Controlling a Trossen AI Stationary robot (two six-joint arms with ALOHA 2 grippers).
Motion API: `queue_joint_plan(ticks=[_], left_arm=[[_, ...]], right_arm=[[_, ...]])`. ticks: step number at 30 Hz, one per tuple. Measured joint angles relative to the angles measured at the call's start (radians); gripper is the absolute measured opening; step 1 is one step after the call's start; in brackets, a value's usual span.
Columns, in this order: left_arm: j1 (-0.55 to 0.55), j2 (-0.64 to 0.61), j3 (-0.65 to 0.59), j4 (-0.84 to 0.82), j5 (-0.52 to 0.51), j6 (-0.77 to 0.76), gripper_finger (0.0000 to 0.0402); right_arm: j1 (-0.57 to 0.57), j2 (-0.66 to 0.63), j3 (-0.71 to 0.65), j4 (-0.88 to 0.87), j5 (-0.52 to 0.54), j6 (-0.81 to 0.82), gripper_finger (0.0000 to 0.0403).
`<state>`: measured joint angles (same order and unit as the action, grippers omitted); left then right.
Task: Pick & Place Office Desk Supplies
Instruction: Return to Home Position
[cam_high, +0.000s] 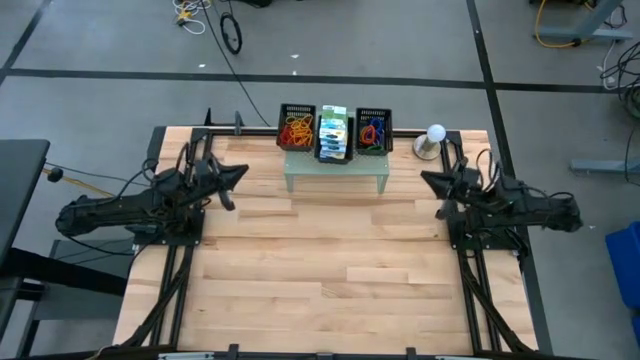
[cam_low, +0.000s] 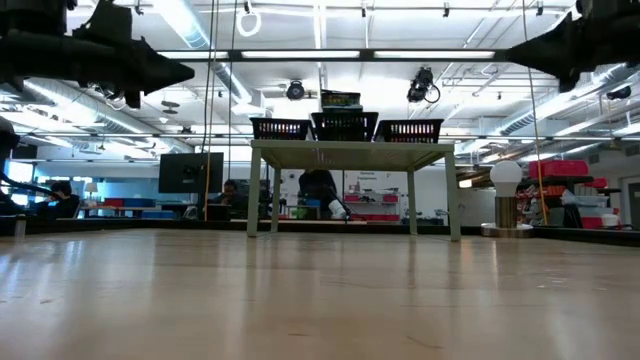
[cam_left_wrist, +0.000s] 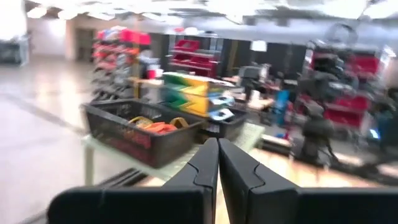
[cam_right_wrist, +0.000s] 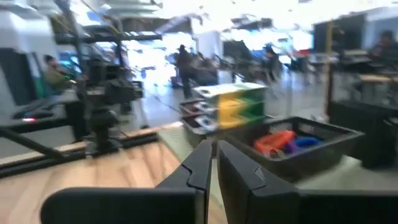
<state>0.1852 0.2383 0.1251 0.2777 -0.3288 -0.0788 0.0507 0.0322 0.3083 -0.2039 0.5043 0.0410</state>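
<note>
The left jaws are pressed together, with no gap seen in the left wrist view. They are carried by the left arm (cam_high: 130, 205), which is raised well above the table (cam_high: 330, 280) near its left edge. The right jaws are likewise closed against each other with nothing between them, on the right arm (cam_high: 510, 210) near the right edge.

Ahead of both jaws, and between them, a pale green stand (cam_high: 336, 168) is set at the table's far edge. Three black bins are carried on it in a row. The left bin (cam_high: 283, 130), nearest the left jaws, is filled with red, orange and yellow rubber bands (cam_left_wrist: 158, 126). In the middle bin (cam_high: 335, 157), yellow-and-green cardboard boxes (cam_high: 334, 125) are stacked above the rim. Red and blue bands are held in the right bin (cam_high: 389, 130), nearest the right jaws. A white ball-topped object (cam_high: 433, 140) is placed just beside the stand's right end, ahead of the right jaws and near the far right corner. Between and behind the two jaws, a wide stretch of bare wooden planks is seen, reaching to the near edge.
</note>
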Motion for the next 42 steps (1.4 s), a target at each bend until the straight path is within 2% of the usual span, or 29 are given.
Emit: queue_joint_plan(ticks=[4, 7, 9, 12, 18, 22, 26, 30, 34, 42], left_arm=[[0.0, -0.006, 0.0, -0.001, 0.103, 0.112, 0.002], [0.0, -0.024, -0.014, 0.019, 0.164, 0.135, 0.002], [0.0, -0.046, -0.048, 0.033, 0.178, 0.114, 0.002], [0.0, -0.096, -0.117, 0.06, 0.174, 0.064, 0.002], [0.022, -0.213, -0.118, -0.005, 0.181, 0.093, 0.002], [0.039, -0.237, -0.118, -0.114, 0.178, 0.081, 0.002], [0.038, -0.238, -0.118, -0.106, 0.207, 0.094, 0.002], [0.039, -0.238, -0.118, -0.134, 0.186, 0.148, 0.002], [0.038, -0.236, -0.118, -0.196, 0.164, 0.136, 0.002], [0.038, -0.236, -0.118, -0.195, 0.173, 0.123, 0.002]], right_arm=[[-0.017, 0.0, -0.152, 0.207, -0.033, -0.016, 0.0034], [-0.047, 0.0, -0.271, 0.354, -0.056, 0.009, 0.0034], [-0.072, 0.0, -0.299, 0.413, -0.08, 0.017, 0.0034], [-0.108, 0.0, -0.273, 0.376, -0.116, -0.005, 0.0034], [-0.184, -0.021, -0.192, 0.2, -0.146, -0.048, 0.0034], [-0.228, -0.03, -0.236, 0.173, -0.253, 0.016, 0.0034], [-0.255, -0.025, -0.3, 0.24, -0.331, 0.075, 0.0034], [-0.279, -0.029, -0.299, 0.256, -0.314, 0.03, 0.0034], [-0.301, -0.027, -0.299, 0.258, -0.283, 0.014, 0.0034], [-0.319, -0.026, -0.299, 0.246, -0.273, -0.062, 0.0034]])
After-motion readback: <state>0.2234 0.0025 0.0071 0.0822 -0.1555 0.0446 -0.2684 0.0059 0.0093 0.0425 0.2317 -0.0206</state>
